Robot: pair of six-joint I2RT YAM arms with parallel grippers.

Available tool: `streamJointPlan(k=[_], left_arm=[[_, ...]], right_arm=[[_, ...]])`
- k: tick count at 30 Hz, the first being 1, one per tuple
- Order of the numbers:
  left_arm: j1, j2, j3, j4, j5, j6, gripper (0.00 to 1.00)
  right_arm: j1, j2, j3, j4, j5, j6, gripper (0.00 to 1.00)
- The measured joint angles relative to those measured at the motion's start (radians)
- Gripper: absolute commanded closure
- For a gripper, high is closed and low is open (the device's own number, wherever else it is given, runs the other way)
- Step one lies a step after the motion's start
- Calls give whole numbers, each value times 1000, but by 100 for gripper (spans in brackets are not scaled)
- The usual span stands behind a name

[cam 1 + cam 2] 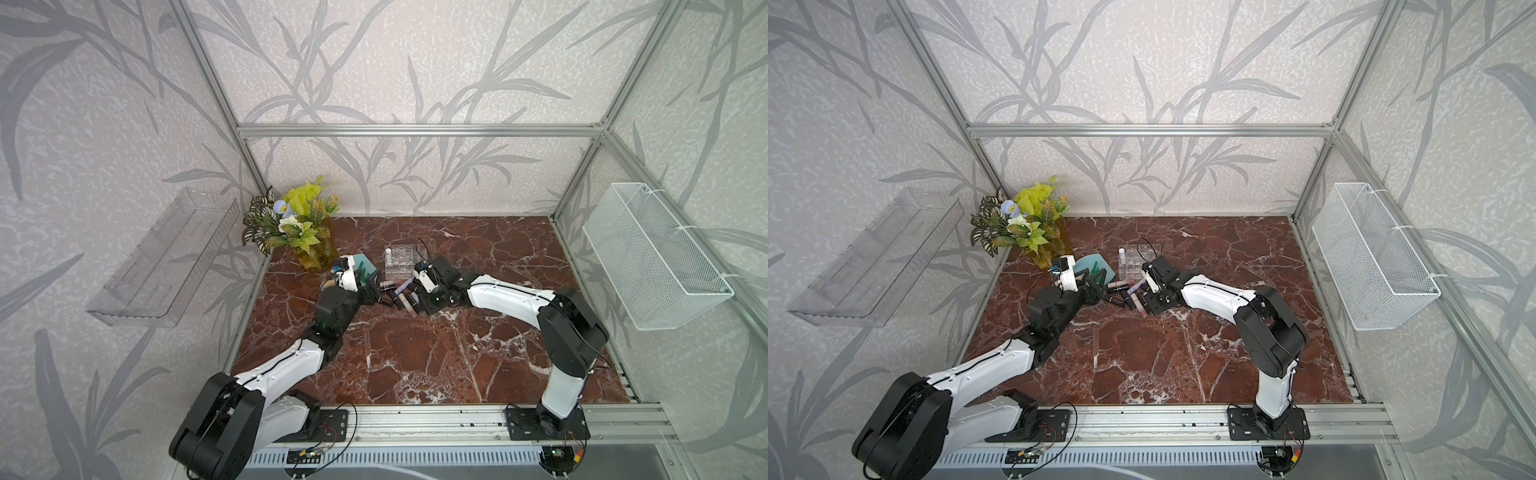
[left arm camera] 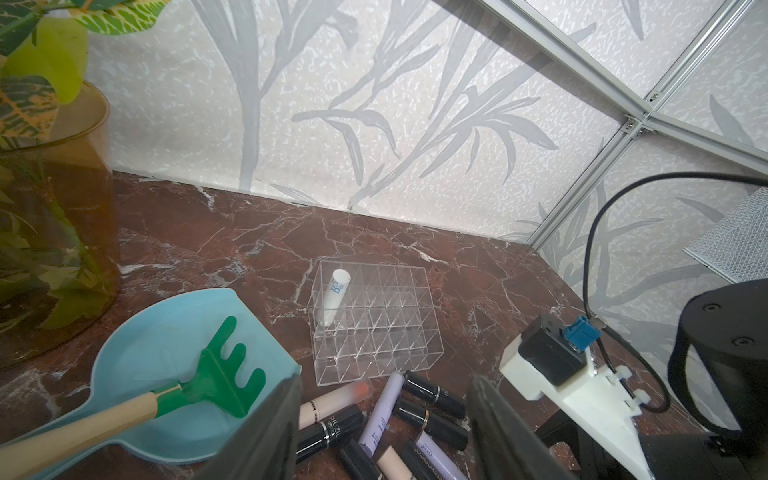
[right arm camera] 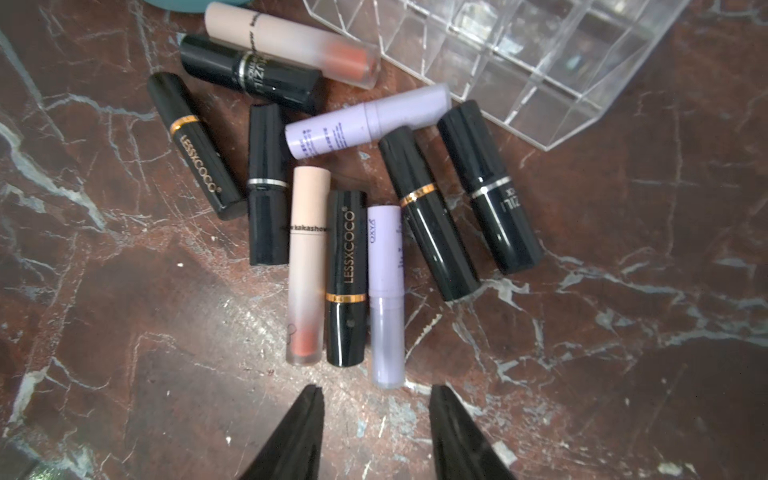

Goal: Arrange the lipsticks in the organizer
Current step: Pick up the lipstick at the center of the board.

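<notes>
**Operator:** Which step is in hand?

**Technician:** By my reading, the pick phase for the second tube. One white lipstick [image 2: 336,295] stands, leaning slightly, in the organizer [image 2: 376,332]. It occupies the far corner compartment on the left arm's side, and every other compartment appears empty. Ten lipsticks [image 3: 345,216] lie flat on the table [image 3: 623,291] in a loose heap just beside the organizer's near edge. Several of them touch one another.

**Operator:** What is the status of each pincer?

**Technician:** The right pincer [image 3: 376,392] hangs low over the heap with its jaws apart and nothing between them. The end of a lilac tube [image 3: 386,299] lies nearest its tips, and a black tube [image 3: 346,278] lies just beside that one. The left pincer [image 2: 385,380] is spread and empty. It faces the heap from the opposite side, next to the blue scoop [image 2: 137,357].

**Operator:** What does the next move call for?

**Technician:** Probably these actions:
- Select a single tube; the lilac one is the closest candidate.
- Set the fingers across its width without catching the black neighbour.
- Close, lift, and turn the tube upright.
- Lower it into an empty compartment.

The two pincers are near each other, so only one arm should enter the heap at a time.
</notes>
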Motion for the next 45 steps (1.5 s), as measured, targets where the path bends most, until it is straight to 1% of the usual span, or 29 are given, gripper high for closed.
streamJointPlan(k=[5, 15, 24, 41, 43, 45], left_arm=[[0, 0, 0, 0, 0, 0, 35], [0, 0, 0, 0, -1, -1, 35], [0, 0, 0, 0, 0, -1, 35], [0, 0, 6, -4, 0, -1, 35], [1, 0, 6, -5, 0, -1, 35], [1, 0, 6, -5, 0, -1, 35]], right_arm=[[-9, 5, 2, -22, 0, -17, 56], [-9, 117, 89, -85, -20, -42, 61], [-9, 134, 110, -114, -23, -43, 63], [6, 220, 208, -182, -5, -50, 60], [13, 235, 228, -195, 5, -54, 61], [20, 243, 240, -204, 13, -58, 66]])
